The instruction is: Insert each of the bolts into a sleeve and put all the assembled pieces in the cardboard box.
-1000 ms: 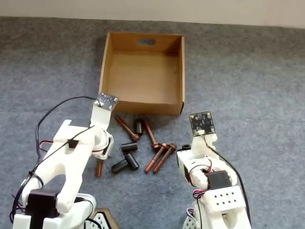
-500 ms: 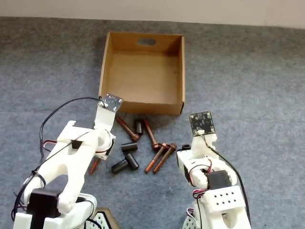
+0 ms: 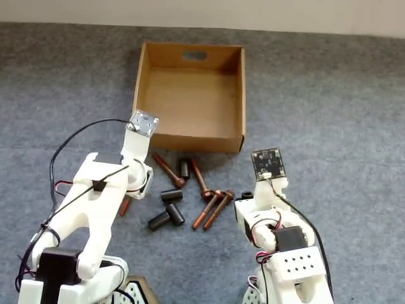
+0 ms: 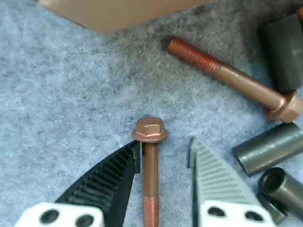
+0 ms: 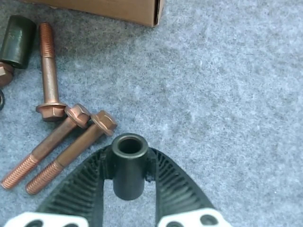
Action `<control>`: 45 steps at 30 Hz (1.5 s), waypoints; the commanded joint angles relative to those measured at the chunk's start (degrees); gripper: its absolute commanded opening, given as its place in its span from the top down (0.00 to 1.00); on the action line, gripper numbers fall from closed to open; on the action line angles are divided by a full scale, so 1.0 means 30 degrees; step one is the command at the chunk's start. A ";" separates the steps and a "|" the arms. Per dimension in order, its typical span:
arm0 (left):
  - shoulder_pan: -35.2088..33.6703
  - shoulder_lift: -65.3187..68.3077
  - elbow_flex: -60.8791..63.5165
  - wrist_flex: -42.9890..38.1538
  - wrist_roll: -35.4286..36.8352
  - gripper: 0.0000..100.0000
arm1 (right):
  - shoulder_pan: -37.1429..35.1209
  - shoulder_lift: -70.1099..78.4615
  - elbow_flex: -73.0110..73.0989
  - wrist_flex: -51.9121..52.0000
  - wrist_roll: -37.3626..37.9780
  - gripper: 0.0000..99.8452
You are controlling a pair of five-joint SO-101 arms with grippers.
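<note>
One copper-coloured bolt (image 4: 150, 175) lay on the grey carpet (image 4: 71, 94) between the spread fingers of the left gripper (image 4: 163, 150). The black finger was against its shank and the white one stood apart. The right gripper (image 5: 129, 156) pinched a dark sleeve (image 5: 129, 165), its bore showing. Other bolts (image 3: 212, 209) and sleeves (image 3: 171, 196) lay loose just in front of the cardboard box (image 3: 190, 143). An uneven squeeze would probably roll or skew the bolt. Gripped lengthwise, threads toward the wrist, it might not reach the sleeve. No writing was legible.

The left claw (image 4: 164, 143) straddles a copper bolt (image 4: 150, 163) lying on grey carpet (image 4: 71, 94), its jaws parted.
</note>
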 commanded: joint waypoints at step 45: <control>0.0249 -0.5641 -0.0659 0.2198 -0.0117 0.99 | -0.0103 -0.0249 -0.2183 -0.0044 0.0088 0.99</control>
